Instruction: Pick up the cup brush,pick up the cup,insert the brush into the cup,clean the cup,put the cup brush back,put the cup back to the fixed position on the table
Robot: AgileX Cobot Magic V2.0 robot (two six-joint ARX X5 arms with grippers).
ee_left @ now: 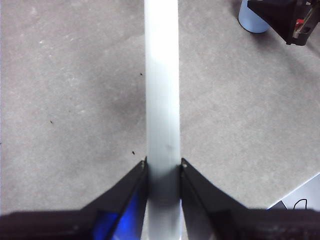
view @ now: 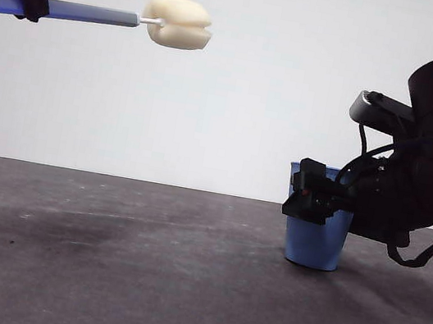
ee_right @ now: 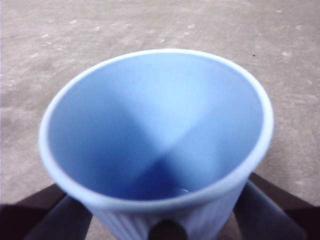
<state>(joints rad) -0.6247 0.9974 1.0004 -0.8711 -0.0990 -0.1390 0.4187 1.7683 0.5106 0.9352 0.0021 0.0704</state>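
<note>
Two tools [ee_left: 163,165] [view: 310,201] loaded: left clamps grey-handled, cream-sponge cup brush [view: 177,22] aloft; right straddles blue ribbed plastic cup [ee_right: 160,145] on bench [view: 141,266], closure unclear. Risk: cup slips at lift.

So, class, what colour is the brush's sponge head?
Cream-yellow sponge head, clearest in the front view.

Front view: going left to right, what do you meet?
Left claw holding the cup brush up high by its handle → the cup standing on the table → right claw at the cup.
</note>
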